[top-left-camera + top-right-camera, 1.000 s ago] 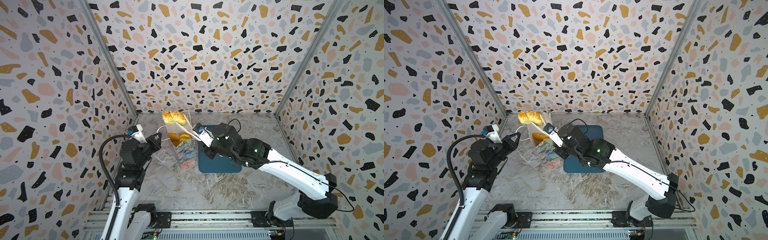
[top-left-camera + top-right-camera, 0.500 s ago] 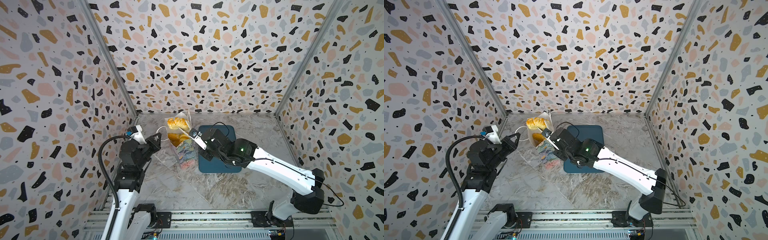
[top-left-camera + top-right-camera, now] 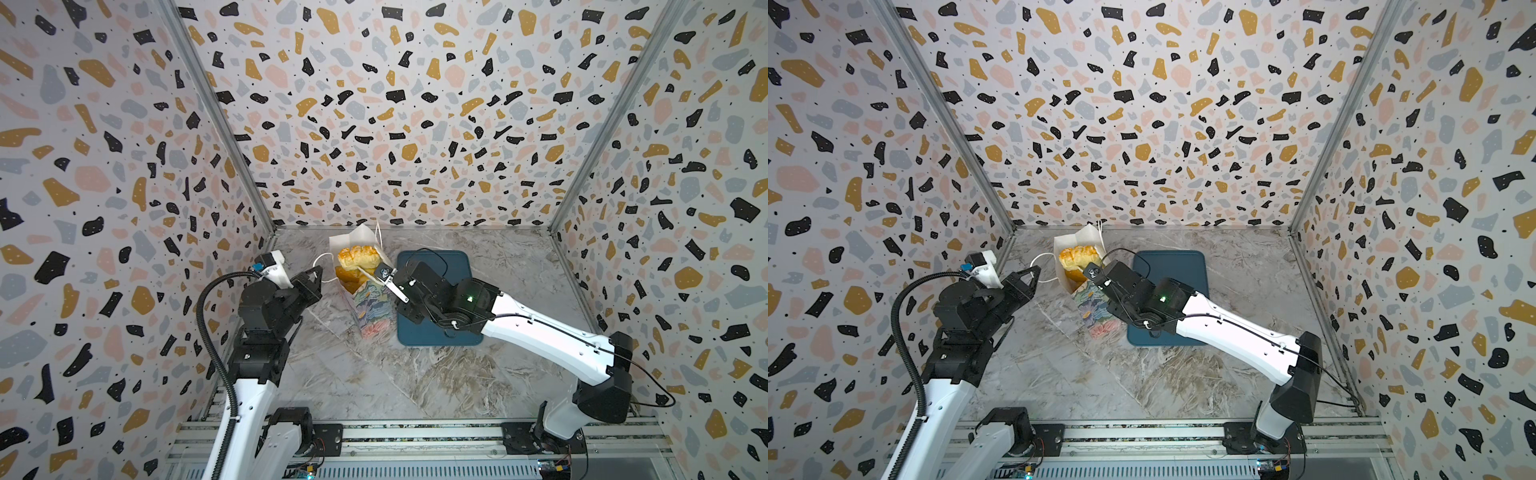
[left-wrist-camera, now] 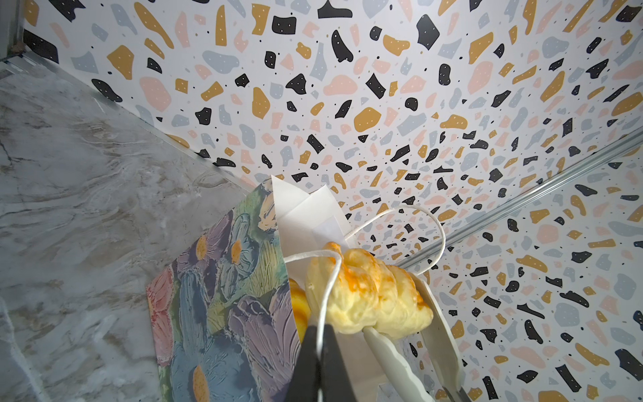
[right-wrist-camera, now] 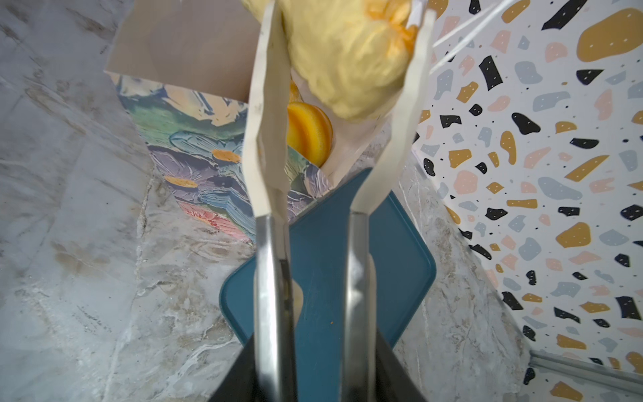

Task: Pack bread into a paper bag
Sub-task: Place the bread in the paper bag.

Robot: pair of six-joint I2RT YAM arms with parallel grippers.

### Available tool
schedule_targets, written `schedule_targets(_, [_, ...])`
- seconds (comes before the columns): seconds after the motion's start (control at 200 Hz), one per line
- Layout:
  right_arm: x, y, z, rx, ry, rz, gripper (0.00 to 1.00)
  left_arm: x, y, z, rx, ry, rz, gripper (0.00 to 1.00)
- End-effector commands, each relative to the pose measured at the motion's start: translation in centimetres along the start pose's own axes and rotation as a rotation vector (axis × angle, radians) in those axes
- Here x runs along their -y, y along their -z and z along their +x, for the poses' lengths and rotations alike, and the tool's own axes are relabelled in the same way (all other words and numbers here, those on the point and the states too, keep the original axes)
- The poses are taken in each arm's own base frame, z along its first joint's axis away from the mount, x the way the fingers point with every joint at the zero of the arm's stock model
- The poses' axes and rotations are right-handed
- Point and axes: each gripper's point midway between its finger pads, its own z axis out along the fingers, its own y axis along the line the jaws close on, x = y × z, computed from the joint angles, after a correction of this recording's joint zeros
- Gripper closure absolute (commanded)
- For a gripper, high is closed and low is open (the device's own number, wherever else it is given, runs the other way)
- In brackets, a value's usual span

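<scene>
At the mouth of the tall, pastel-printed paper bag [image 3: 370,309] on the marble counter [image 3: 374,386], a golden striped croissant-like roll [image 3: 358,256] sits between white-tipped metal tongs [image 5: 268,139] gripped by the right end effector [image 3: 404,289], apparently for lowering onto orange pieces [image 5: 308,132] inside. The left end effector [image 4: 318,334] is clamped on a white cord handle [image 4: 328,292], likely steadying the bag; that cord stands out to the left of the bag, clear of the roll, and a dark-teal tray [image 3: 457,266] lies alongside.
</scene>
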Motion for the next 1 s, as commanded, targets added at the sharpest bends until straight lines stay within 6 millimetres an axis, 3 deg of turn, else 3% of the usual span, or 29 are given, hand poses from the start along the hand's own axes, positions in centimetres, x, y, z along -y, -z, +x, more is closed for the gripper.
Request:
schedule_targets(0.0, [1.6, 1.8, -1.7, 0.055, -0.030, 0.041, 0.55, 0.4, 0.3, -0.4, 0.020, -0.014, 0.019, 1.00])
schedule_targets(0.395, [1.9, 2.1, -2.3, 0.078, -0.039, 0.049, 0.52, 0.4, 0.3, -0.4, 0.023, -0.013, 0.016, 1.00])
schedule_targets(0.701, [2.6, 5.1, -4.0, 0.227, -0.105, 0.014, 0.54, 0.4, 0.4, -0.6, 0.028, -0.013, 0.011, 1.00])
schedule_targets(0.996, [4.6, 7.3, -3.9, 0.355, -0.215, -0.015, 0.57, 0.4, 0.5, -0.7, 0.031, -0.013, 0.004, 1.00])
